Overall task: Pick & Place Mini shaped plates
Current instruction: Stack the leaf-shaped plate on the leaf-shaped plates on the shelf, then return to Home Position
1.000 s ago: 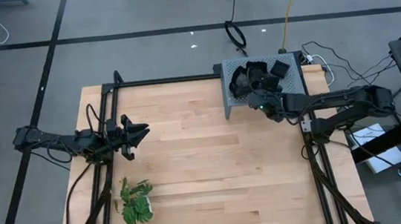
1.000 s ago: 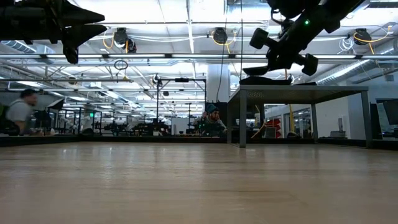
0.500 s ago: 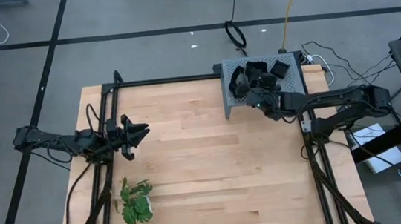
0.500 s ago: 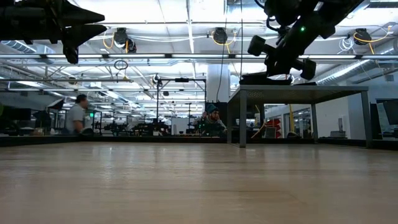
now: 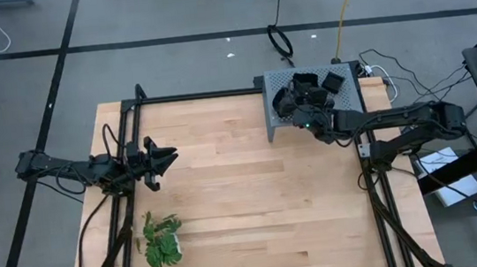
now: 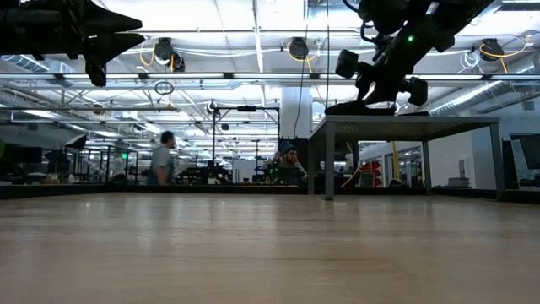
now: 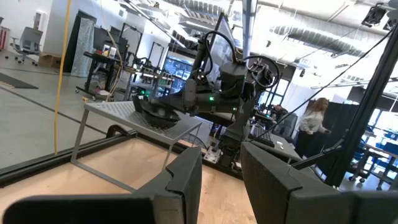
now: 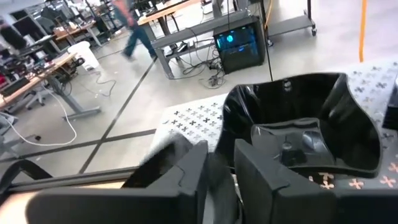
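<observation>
The right gripper (image 5: 301, 113) reaches over the grey perforated box (image 5: 352, 102) at about one o'clock on the table (image 5: 245, 195), its fingers (image 8: 186, 180) a narrow gap apart with the rim of a black dish between them.

The mini shaped plates (image 5: 309, 89) lie side by side, black and glossy, on top of that box, which stands raised on legs; the gripper's tips are at the closest dish, on either side of its rim. The right wrist view shows a dish (image 8: 305, 134) with a curved rim directly ahead of the fingers. The left gripper (image 5: 170, 157) hovers above the table at about nine o'clock, fingers parted and empty, well away from the plates. A green leafy plant (image 5: 162, 242) lies at about seven o'clock.
</observation>
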Robot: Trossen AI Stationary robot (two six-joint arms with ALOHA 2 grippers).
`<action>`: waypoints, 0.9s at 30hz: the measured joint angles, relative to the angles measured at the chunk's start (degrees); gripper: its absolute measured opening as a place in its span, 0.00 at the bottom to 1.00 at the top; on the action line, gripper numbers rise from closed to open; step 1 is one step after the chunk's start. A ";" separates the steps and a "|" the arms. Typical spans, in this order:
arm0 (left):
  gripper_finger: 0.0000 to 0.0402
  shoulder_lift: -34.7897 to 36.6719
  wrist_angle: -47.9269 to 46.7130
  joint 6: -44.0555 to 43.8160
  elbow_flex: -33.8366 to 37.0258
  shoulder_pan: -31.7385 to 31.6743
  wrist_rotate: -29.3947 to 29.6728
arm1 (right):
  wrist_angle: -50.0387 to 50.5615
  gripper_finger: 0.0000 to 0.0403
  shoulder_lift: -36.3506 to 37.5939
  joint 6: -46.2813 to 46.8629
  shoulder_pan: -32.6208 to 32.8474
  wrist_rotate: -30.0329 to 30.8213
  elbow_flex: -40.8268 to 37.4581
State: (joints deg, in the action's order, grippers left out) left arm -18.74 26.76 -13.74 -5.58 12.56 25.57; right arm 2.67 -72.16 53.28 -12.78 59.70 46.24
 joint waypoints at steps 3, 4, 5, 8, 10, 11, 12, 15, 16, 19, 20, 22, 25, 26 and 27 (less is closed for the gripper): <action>0.29 0.02 0.00 0.00 0.00 0.00 0.01 | -2.61 0.21 0.19 -4.03 0.00 -0.04 0.00; 0.29 0.01 0.00 0.00 0.00 0.01 0.00 | -3.69 0.23 0.42 -5.64 0.00 -0.03 0.00; 0.29 0.02 0.00 0.00 0.00 0.02 0.00 | -5.27 0.24 0.53 -7.45 0.02 0.00 0.00; 0.29 0.00 0.00 0.00 0.00 0.02 0.02 | -9.47 0.28 1.47 -13.54 0.30 0.00 0.00; 0.29 0.00 -0.01 0.00 0.00 0.00 0.00 | -12.84 0.30 2.06 -17.56 0.48 0.02 0.07; 0.29 0.01 -0.01 0.00 0.00 0.00 0.01 | -13.85 0.32 2.48 -19.69 0.48 0.01 0.05; 0.29 0.02 0.00 0.00 0.00 0.01 0.00 | -15.39 0.32 2.83 -22.12 0.50 0.00 0.02; 0.29 0.02 -0.02 0.00 0.00 0.00 0.00 | -20.53 0.34 3.97 -30.29 0.50 -0.94 0.02; 0.29 0.02 0.00 0.00 0.00 0.02 0.00 | -22.26 0.34 4.40 -33.13 0.50 -2.74 0.02; 0.29 0.01 0.00 0.00 0.00 0.01 0.02 | -29.07 0.33 5.49 -40.83 0.50 -9.73 0.02; 0.29 0.02 0.00 0.00 0.00 0.01 0.01 | -31.51 0.33 6.02 -43.48 0.50 -12.53 0.02; 0.29 0.00 0.00 0.00 0.00 0.02 0.00 | -36.10 0.32 7.44 -48.89 0.50 -18.02 0.02; 0.29 0.02 0.00 0.00 0.00 0.00 0.02 | -39.55 0.33 11.06 -54.12 0.50 -23.44 0.02; 0.29 0.02 0.00 0.00 0.00 0.01 0.02 | -39.41 0.33 12.65 -54.79 0.50 -23.97 0.02; 0.29 0.01 0.00 0.00 0.00 0.02 0.02 | -39.19 0.33 14.33 -55.39 0.50 -23.88 0.02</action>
State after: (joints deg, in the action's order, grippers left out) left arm -18.73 26.76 -13.74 -5.58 12.58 25.58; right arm -36.51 -57.83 -2.11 -12.27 35.82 46.26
